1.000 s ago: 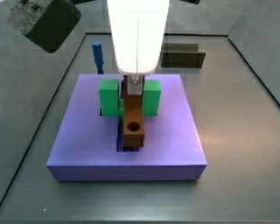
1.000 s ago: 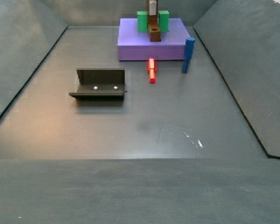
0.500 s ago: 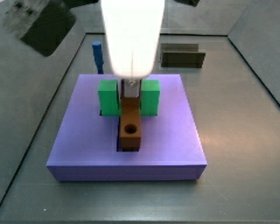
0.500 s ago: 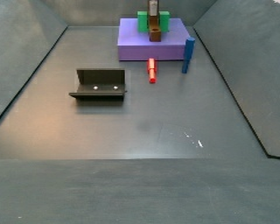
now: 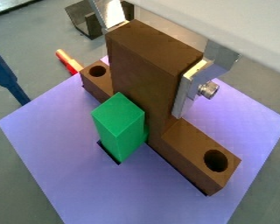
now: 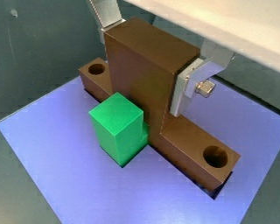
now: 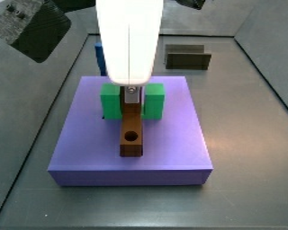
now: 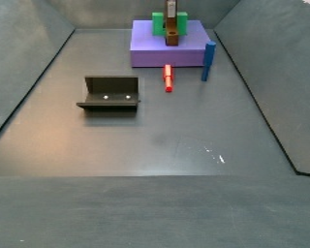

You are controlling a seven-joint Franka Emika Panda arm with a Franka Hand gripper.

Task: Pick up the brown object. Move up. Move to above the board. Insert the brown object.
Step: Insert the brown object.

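Note:
The brown object is held lengthwise over the central groove of the lavender board, its upright part passing between the arms of the green U-shaped block. In both wrist views my gripper is shut on that upright part, and one silver finger lies flat against its side. The bar's round holes face up at both ends. A side view shows the board at the far end of the floor with the brown object over it under the gripper.
A thin red-orange peg lies on the floor beside the board, and a blue upright post stands at the board's corner. A dark olive open box sits mid-floor. Grey walls enclose the workspace.
The gripper has moved sideways a little with the brown object. The dark gap under the bar's near end still shows and the bar is still above the groove.

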